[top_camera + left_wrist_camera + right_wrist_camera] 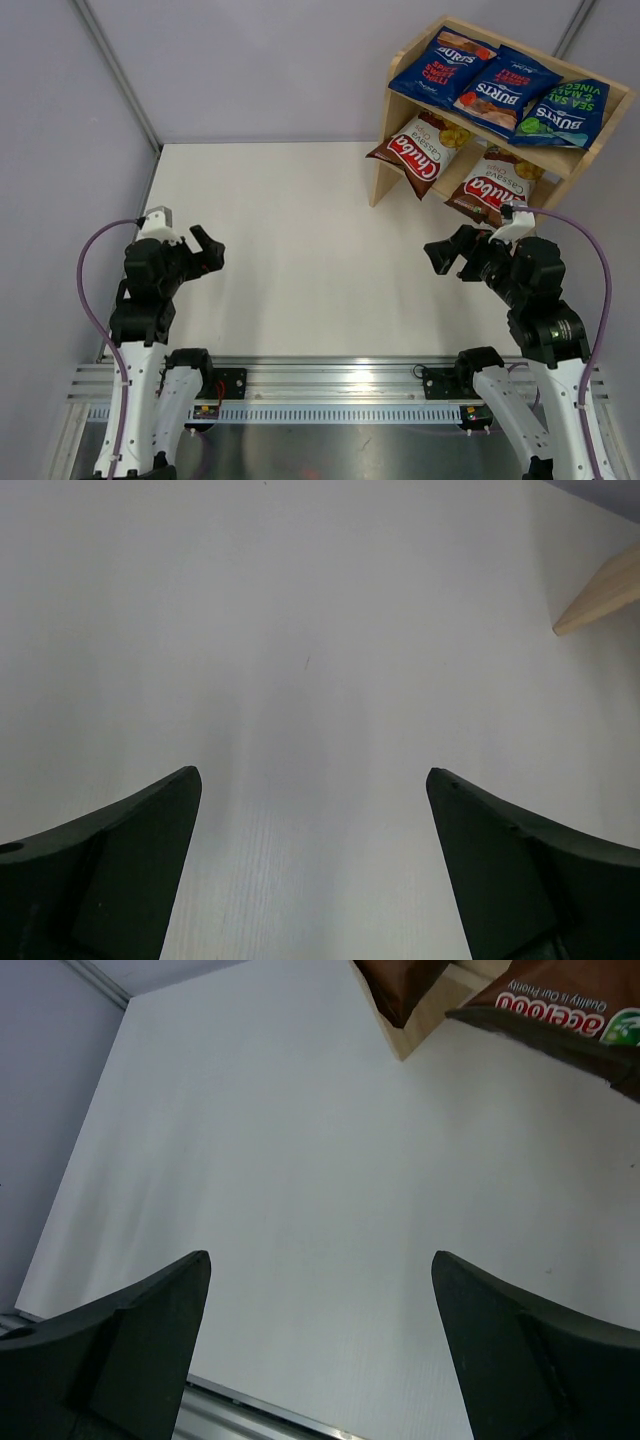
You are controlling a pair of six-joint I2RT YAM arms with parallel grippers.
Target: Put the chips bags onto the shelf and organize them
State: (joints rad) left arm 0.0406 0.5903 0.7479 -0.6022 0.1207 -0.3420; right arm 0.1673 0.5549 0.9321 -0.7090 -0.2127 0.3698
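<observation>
The five glossy chips bags [505, 90] all sit on the light wooden two-tier shelf [384, 160]: three dark blue Burts bags [440, 62] on top, two brown-and-white Chuba bags [425, 150] leaning below. The left gripper [205, 250] and the right gripper [440, 257] hang wide apart and empty, so the task looks finished.

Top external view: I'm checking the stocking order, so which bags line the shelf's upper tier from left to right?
Dark blue Burts bag with red accents → second dark blue, red-accented Burts bag → dark blue Burts bag with green accents.
</observation>
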